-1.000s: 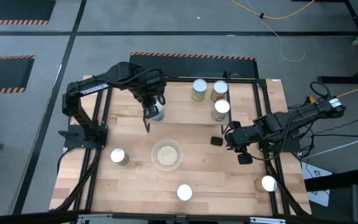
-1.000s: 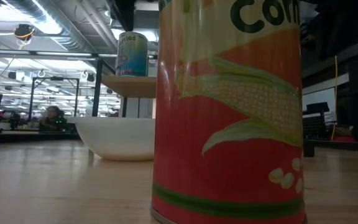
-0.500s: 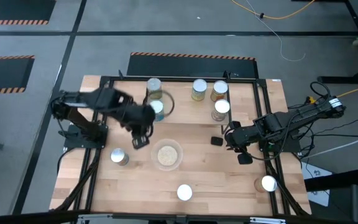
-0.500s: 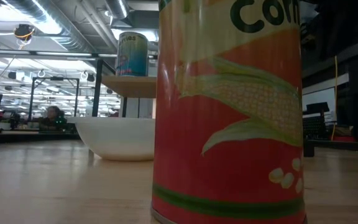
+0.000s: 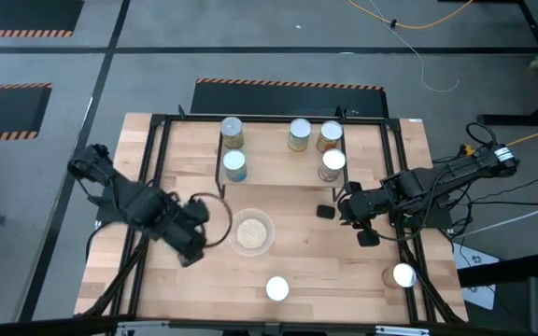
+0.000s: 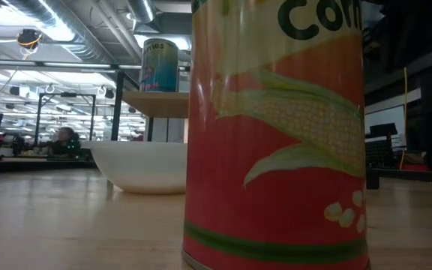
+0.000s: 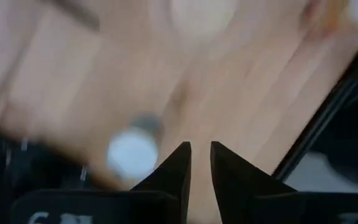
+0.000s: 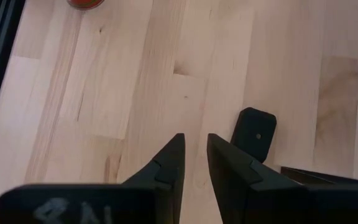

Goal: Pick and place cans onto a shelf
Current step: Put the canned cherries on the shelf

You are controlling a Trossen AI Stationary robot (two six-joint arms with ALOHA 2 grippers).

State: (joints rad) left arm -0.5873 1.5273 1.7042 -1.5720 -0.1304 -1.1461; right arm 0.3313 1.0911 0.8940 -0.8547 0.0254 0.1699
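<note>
- Left end effector [image 5: 192, 245]: fingers nearly together, nothing held, high over the table [image 5: 344, 280] left of the bowl [image 5: 251, 232].
- Five cans [image 5: 234, 165] are seen on the shelf [image 5: 269, 163], far of it.
- Right end effector [image 5: 345, 207]: narrow gap, empty, beside the black block [image 5: 325, 212].

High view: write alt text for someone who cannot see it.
Seen from above, five cans stand on the shelf at the table's far side, two more near the front edge. The left tool hovers empty by the clear bowl, over where a can stood earlier; the right arm waits near a black block.
</note>
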